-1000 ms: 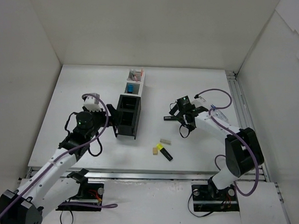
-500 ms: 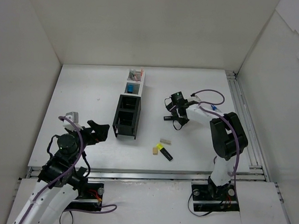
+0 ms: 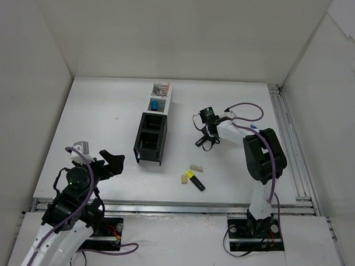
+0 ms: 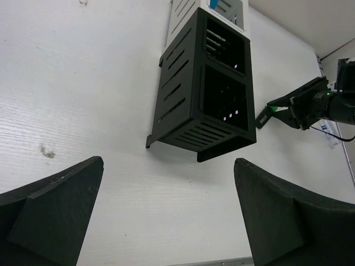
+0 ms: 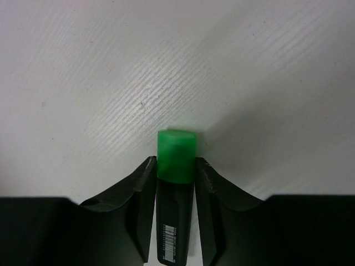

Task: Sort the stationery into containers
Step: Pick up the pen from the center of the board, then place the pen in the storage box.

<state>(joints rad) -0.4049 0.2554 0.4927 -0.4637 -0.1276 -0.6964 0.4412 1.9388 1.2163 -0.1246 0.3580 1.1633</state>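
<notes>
I count four compartments in one row: two black boxes (image 3: pixel 149 139) and two white boxes (image 3: pixel 159 96). Two erasers (image 3: pixel 195 167) and one yellow-capped highlighter (image 3: pixel 194 180) lie loose on the table (image 3: pixel 96 112). My right gripper (image 5: pixel 176 166) pinches one green-capped highlighter (image 5: pixel 176 147) right of the row. My left gripper (image 4: pixel 167 161), spread wide, has pulled back from the black boxes.

Light was bright, even and diffuse on the white desk (image 3: pixel 102 113); shadows stayed soft and faint.
Just past the right pincer (image 5: pixel 175 162), the highlighter (image 5: pixel 176 147) threw a blurred grey shadow to its right, with a mild sheen ahead-left on sharp desk grain. The left pincer (image 4: pixel 169 163) looked soft, featureless black; the black boxes (image 4: pixel 183 111) ahead of it swallowed detail.
</notes>
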